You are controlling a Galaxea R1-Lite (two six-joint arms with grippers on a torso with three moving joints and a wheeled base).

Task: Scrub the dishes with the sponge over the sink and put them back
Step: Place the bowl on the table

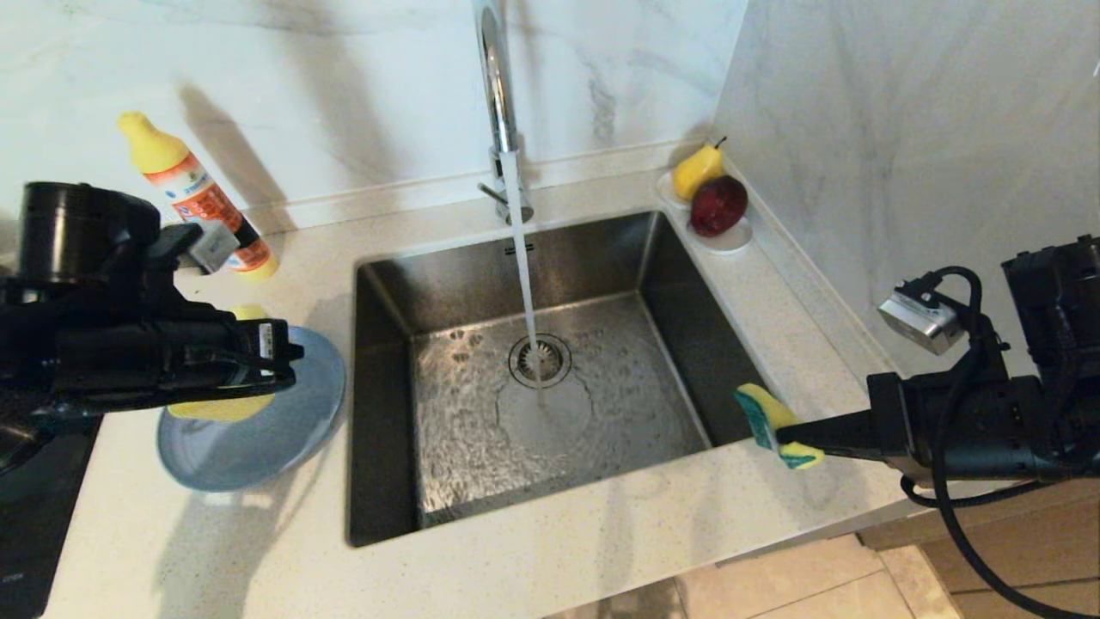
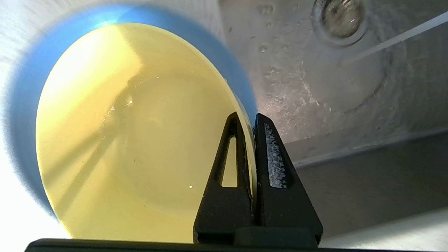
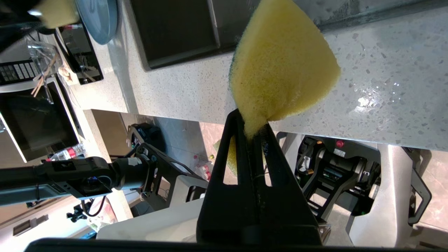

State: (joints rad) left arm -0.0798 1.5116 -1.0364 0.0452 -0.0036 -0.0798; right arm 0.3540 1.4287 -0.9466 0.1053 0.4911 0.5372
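My left gripper [image 1: 290, 359] [image 2: 246, 118] is shut on the rim of the yellow-green bowl [image 1: 225, 410] [image 2: 140, 140], over the counter left of the sink [image 1: 670, 284]. The bowl is just above the grey-blue plate [image 1: 275, 438] [image 2: 28, 87], which lies on the counter; whether they touch I cannot tell. My right gripper [image 1: 795, 434] [image 3: 253, 122] is shut on a corner of the yellow and green sponge [image 1: 765, 417] [image 3: 283, 63], at the sink's front right corner. Water runs from the tap [image 1: 494, 77] onto the sink floor just in front of the drain [image 1: 540, 359].
A yellow-capped detergent bottle [image 1: 202, 202] leans by the back wall on the left. A small white dish [image 1: 735, 241] with a pear and a red fruit sits at the sink's back right corner. A black hob [image 1: 34, 507] borders the counter's left.
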